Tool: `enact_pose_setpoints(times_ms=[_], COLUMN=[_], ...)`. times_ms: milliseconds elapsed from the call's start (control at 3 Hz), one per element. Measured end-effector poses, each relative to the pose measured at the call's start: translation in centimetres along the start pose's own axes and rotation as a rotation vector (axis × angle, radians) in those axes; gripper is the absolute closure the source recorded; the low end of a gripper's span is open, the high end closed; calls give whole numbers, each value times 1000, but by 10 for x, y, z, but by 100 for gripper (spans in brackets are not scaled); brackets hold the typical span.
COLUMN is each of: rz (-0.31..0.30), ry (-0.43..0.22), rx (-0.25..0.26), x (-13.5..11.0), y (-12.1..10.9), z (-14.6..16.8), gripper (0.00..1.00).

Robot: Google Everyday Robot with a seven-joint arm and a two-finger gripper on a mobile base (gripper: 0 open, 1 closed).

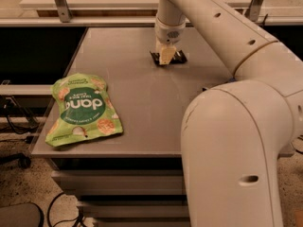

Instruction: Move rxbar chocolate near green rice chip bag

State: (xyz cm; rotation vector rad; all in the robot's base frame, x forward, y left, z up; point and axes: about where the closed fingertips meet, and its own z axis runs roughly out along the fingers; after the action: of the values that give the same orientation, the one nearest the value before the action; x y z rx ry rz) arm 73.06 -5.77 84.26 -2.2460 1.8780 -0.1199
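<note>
Claw (165, 59) over small, dark, flat rxbar chocolate (179, 57).

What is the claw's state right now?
Claw: down at the small flat dark-wrapped bar, far side of the grey table; closed.

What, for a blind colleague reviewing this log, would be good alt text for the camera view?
The robot's gripper points straight down at the rxbar chocolate, which lies at the far middle of a grey table. The green rice chip bag lies flat at the table's near left corner, well apart from the bar.
</note>
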Motion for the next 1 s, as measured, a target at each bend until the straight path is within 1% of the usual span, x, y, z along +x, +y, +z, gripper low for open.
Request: enact_pose_setpoints(times_ms=[333, 667, 1000], rz=[-82, -207, -382], ry=[-40, -93, -167], rx=[31, 41, 12], x=[-23, -55, -101], y=[-4, 4, 36], z=[-18, -38, -51], gripper=[100, 100, 100])
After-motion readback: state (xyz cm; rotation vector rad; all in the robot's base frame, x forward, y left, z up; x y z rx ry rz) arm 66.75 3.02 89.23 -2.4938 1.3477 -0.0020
